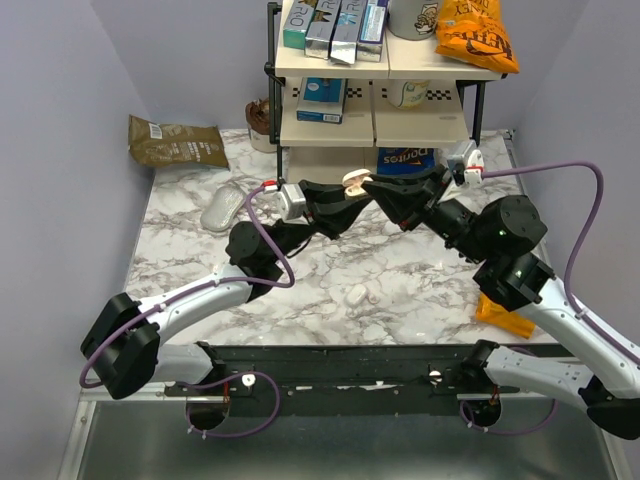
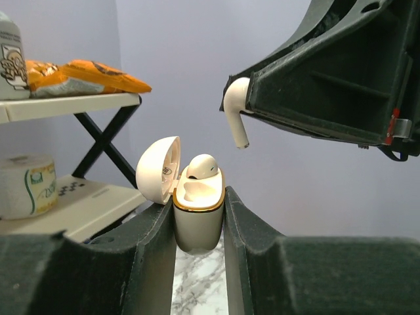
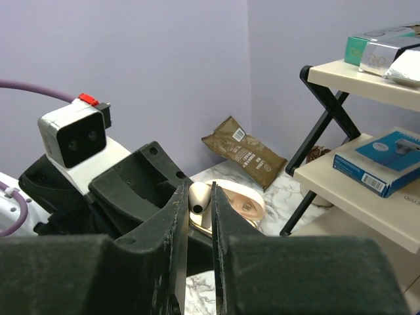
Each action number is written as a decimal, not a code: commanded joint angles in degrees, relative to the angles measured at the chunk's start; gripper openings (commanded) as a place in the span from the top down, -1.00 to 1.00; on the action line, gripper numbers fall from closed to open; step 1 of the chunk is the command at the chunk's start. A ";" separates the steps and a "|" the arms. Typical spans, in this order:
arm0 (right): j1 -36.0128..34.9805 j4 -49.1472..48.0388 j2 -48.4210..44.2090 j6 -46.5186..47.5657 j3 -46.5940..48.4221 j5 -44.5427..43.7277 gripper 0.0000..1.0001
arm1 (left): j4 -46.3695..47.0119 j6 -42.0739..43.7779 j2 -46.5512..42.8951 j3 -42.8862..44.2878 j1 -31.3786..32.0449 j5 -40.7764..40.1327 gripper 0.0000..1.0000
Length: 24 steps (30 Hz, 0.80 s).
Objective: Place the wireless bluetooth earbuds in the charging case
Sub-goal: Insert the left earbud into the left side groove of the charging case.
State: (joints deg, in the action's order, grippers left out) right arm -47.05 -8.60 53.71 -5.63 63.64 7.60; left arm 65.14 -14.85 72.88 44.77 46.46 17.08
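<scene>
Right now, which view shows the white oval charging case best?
Left wrist: white oval charging case, lid open, close-up in the left gripper. Right wrist shows part behind its fingers; top external, a speck.

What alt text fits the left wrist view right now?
The left hand grips the open white charging case upright, lid flipped left, one earbud seated inside. The right hand holds a second earbud above and right of it, stem down, not touching. A shelf with an orange snack bag stands at left.

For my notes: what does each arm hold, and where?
Left fingers clamp open white oval plastic case at lower body; right fingers pinch cream stemmed earbud at head.
</scene>
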 commanded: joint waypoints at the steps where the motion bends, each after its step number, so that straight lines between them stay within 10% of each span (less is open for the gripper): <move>1: -0.59 -2.03 0.60 0.97 1.49 1.90 0.99 | -5.36 -1.76 -0.20 2.86 -0.23 1.99 1.00; 24: -0.59 -3.17 3.33 2.20 -2.20 -1.00 0.99 | -10.92 -5.01 -2.04 3.21 -0.23 2.08 1.00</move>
State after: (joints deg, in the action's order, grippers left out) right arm -47.31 -9.52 56.64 -4.38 62.70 8.01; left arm 53.74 -18.74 72.49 47.42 46.46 17.45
